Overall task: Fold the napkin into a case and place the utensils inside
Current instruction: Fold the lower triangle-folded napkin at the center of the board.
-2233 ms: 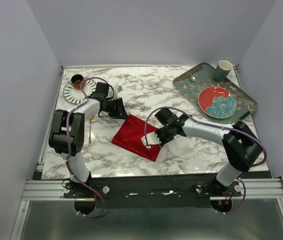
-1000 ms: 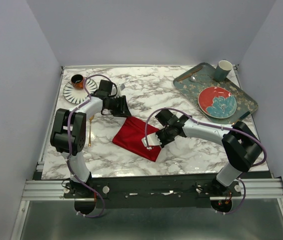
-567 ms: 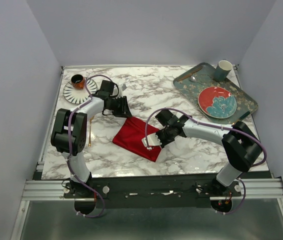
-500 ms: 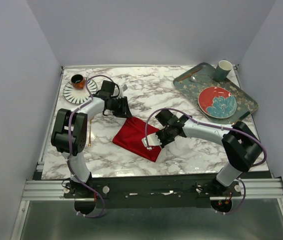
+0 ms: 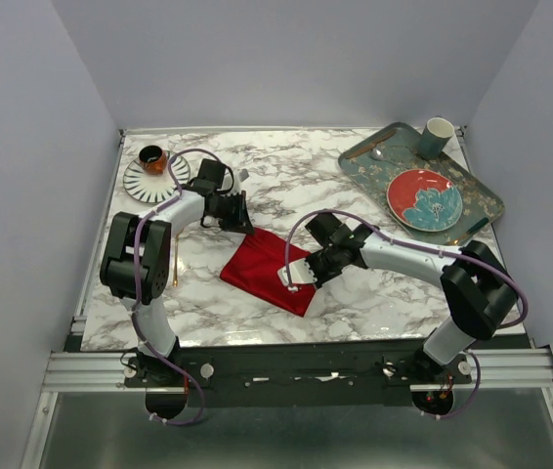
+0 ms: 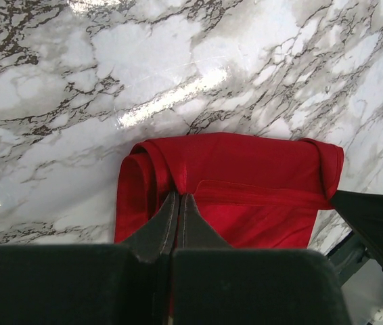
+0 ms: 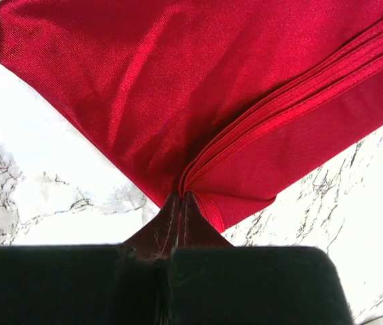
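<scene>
The plain bright red soft cloth napkin (image 5: 267,269) lies in the middle of the white and grey marble worktop (image 5: 296,166). It is folded into a flat shape with 4 sides, sitting crooked. It is not a thin strip yet, so I think the case is only partly made.

The left end effector (image 5: 244,223) is squeezed tight on a little bump of cloth at the far left edge of the napkin. The right end effector (image 5: 293,283) is squeezed tight on the right edge, where many thin layers sit in a stack.

Here is what could go wrong:

- The left pinch is small. A quick lift could pull the cloth right out.
- The right one grips many layers at once. An inner layer could slide free, and the fold would fall open.
- If the 2 arms pull away from each other, the cloth goes tight and 1 side may let go.
- The cloth looks shiny and the worktop looks smooth, so the whole napkin may slide and not fold.
- If 1 side goes higher, the fold lands crooked and the pocket comes out too loose.
</scene>
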### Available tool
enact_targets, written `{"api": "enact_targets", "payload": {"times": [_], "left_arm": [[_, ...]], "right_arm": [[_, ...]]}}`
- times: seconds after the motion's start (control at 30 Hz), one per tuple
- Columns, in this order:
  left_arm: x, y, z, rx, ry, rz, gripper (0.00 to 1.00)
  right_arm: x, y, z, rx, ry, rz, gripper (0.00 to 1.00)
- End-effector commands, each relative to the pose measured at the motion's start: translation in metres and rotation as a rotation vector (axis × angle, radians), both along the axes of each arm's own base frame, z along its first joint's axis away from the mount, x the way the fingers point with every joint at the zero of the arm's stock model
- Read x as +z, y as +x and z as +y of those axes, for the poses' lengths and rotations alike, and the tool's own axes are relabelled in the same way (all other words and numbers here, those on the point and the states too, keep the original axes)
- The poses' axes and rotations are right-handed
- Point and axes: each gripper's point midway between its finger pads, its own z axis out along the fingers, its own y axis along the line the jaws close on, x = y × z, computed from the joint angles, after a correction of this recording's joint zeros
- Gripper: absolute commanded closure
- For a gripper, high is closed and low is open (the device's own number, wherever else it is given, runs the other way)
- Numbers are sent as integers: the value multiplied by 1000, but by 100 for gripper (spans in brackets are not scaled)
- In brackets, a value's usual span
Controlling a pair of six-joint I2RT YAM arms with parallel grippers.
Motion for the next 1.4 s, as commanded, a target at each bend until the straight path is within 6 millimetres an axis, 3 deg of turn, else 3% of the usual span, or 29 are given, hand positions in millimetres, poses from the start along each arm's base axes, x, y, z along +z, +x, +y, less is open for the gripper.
{"api": "enact_targets", "payload": {"times": [0.0, 0.33, 0.77, 1.13, 1.37], "left_arm": [[7, -8, 7, -6, 32, -9, 100], [8, -21, 14, -21, 55, 4, 100], [-25, -31, 18, -24, 85, 80, 100], [-50, -51, 33, -35, 162, 153, 100], [-54, -49, 39, -13, 171, 169, 100]], "right_arm": [[9, -12, -2, -1, 30, 40, 99], [5, -26, -3, -11, 39, 105, 99], [-20, -38, -8, -37, -4, 183, 99], [-39, -35, -14, -41, -60, 188, 99], [-44, -31, -20, -47, -93, 172, 99]]}}
